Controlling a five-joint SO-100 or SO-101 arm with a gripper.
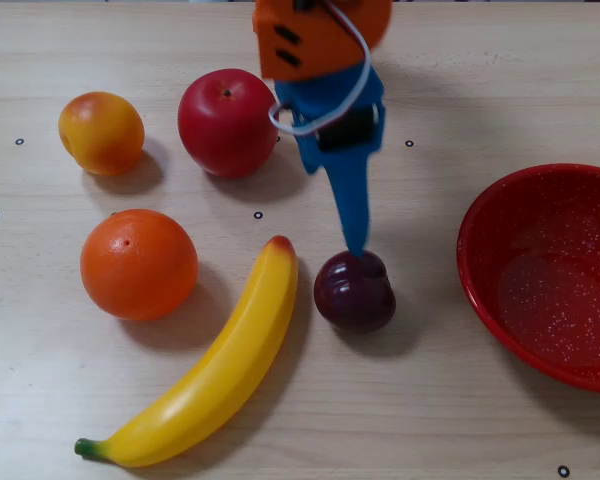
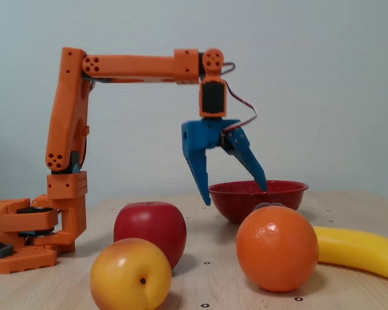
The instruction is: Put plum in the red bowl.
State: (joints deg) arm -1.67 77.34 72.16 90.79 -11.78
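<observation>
The plum (image 1: pixel 354 291) lies dark and glossy on the wooden table, between the banana and the red bowl (image 1: pixel 472 262). The red bowl (image 2: pixel 257 191) sits at the right edge of the overhead view and is empty. My blue gripper (image 1: pixel 340 205) hangs open above the table; in the overhead view its long finger's tip lies over the plum's upper edge. The fixed view shows the gripper (image 2: pixel 234 195) with its fingers spread wide and nothing between them, in front of the bowl. In that view the orange hides nearly all of the plum.
A red apple (image 1: pixel 228 122), a yellow-orange peach-like fruit (image 1: pixel 101 132), an orange (image 1: pixel 138 263) and a banana (image 1: pixel 205 370) lie to the left of the plum. The arm's orange base (image 2: pixel 26 232) stands at the left of the fixed view.
</observation>
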